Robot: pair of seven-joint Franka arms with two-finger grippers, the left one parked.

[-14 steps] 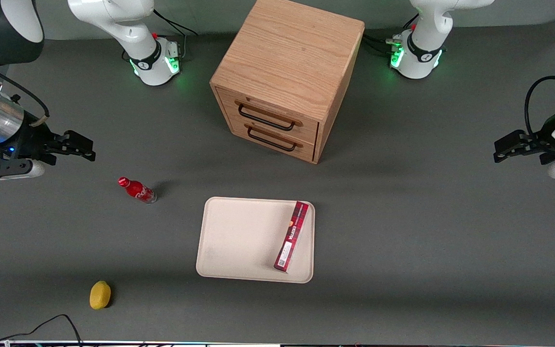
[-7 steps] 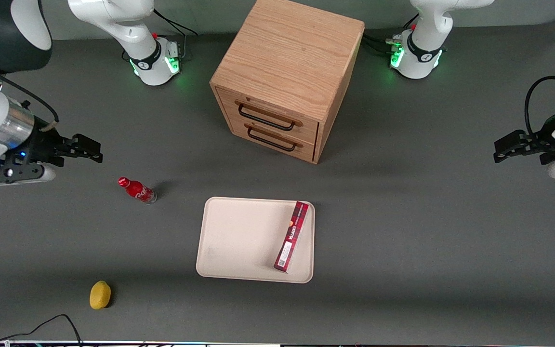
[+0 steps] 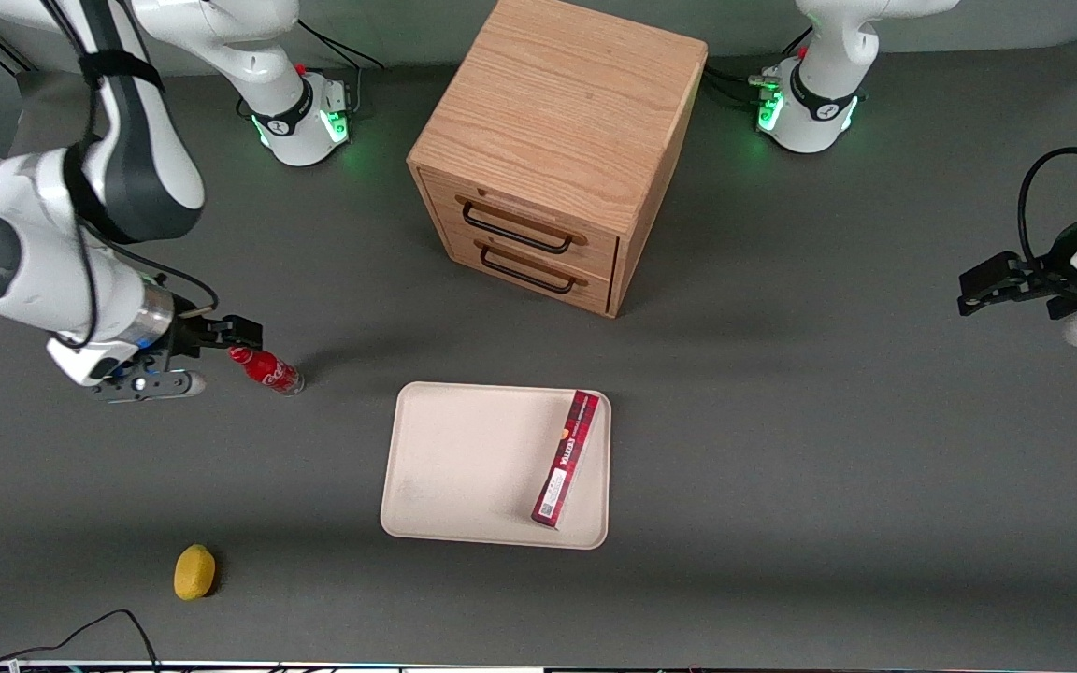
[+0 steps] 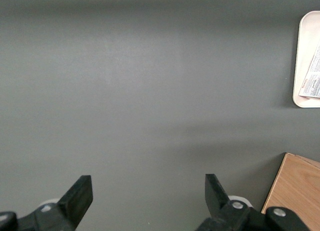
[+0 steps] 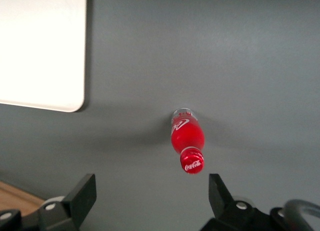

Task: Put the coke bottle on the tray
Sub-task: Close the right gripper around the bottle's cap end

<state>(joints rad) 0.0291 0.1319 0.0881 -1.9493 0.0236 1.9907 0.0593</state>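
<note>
The coke bottle [image 3: 266,369] stands upright on the grey table, with red cap, red label and clear base. It also shows in the right wrist view [image 5: 187,139]. My right gripper [image 3: 237,333] hangs well above its cap, toward the working arm's end of the table. In the right wrist view the gripper [image 5: 152,193] is open and empty, the cap near one finger. The cream-beige tray [image 3: 464,463] lies flat beside the bottle, toward the table's middle and nearer the front camera. Its corner shows in the right wrist view [image 5: 45,56].
A long red box [image 3: 567,458] lies on the tray's edge toward the parked arm. A wooden drawer cabinet [image 3: 552,150] stands farther from the front camera than the tray. A yellow lemon [image 3: 193,571] and a black cable [image 3: 80,636] lie near the table's front edge.
My right gripper has come down toward the bottle and now sits over its cap. The bottle, tray and box have not moved.
</note>
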